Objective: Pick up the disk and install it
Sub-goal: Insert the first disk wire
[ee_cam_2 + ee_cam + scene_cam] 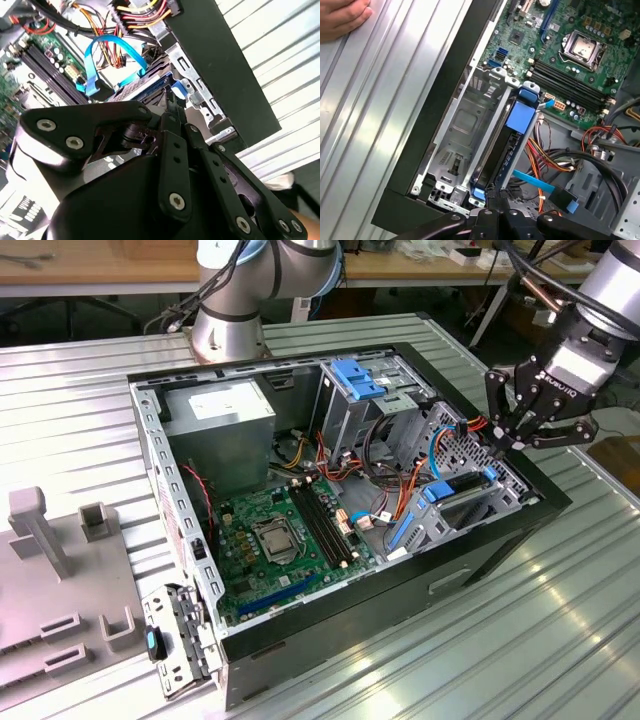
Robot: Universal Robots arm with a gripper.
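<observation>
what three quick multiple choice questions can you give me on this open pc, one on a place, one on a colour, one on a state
1. Where is the disk?
A) in the metal drive cage inside the case
B) on the table outside
C) on top of the power supply

2. What colour is the disk's carrier frame?
A) red
B) bright blue
C) yellow

3. How is the computer case?
A) shut, with its panel on
B) standing upright
C) lying open, with the motherboard exposed

Answers:
1 A: in the first wrist view the disk stands on edge in the drive cage, with an empty bay between it and the case wall.
2 B: the frame's tab and end clips are bright blue.
3 C: the exterior view looks down at a slant onto the motherboard.
</observation>
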